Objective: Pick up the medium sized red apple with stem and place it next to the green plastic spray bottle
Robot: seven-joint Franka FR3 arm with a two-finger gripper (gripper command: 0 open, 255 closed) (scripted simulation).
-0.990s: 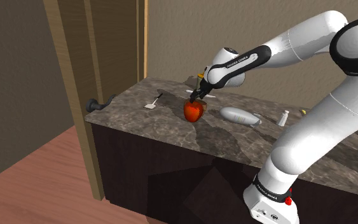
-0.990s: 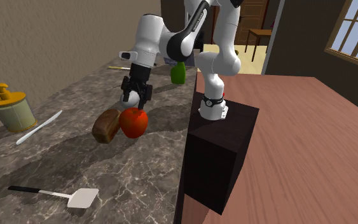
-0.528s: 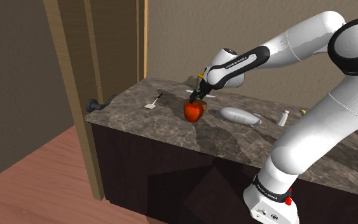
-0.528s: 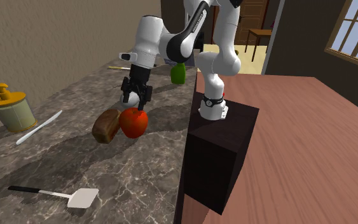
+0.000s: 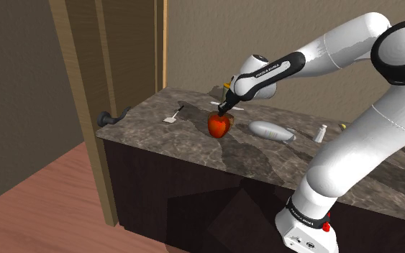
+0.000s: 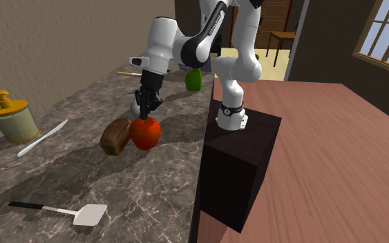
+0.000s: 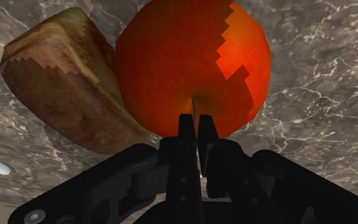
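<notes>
A red apple (image 5: 219, 126) (image 6: 145, 133) (image 7: 190, 63) with a thin stem rests on the dark marble counter (image 5: 147, 133). My black gripper (image 5: 222, 113) (image 6: 145, 114) (image 7: 194, 124) points down onto the apple's top, and the two fingers are pressed together around the stem. A brown bread loaf (image 6: 115, 136) (image 7: 63, 76) touches the apple on the side away from the counter's edge. The green spray bottle (image 6: 193, 79) stands farther along the counter, behind the arm in the second exterior view.
A white bottle (image 5: 269, 131) lies on the counter near the apple. A spatula (image 6: 75, 214), a white knife (image 6: 42, 138) and a yellow-capped dispenser (image 6: 10, 116) sit on the counter. The counter's edge (image 6: 198, 159) drops to a wooden floor beside the stand (image 6: 244, 162).
The fingers stood apart over the apple's top and have now closed together on its stem. The arm and the apple have stayed in place.
</notes>
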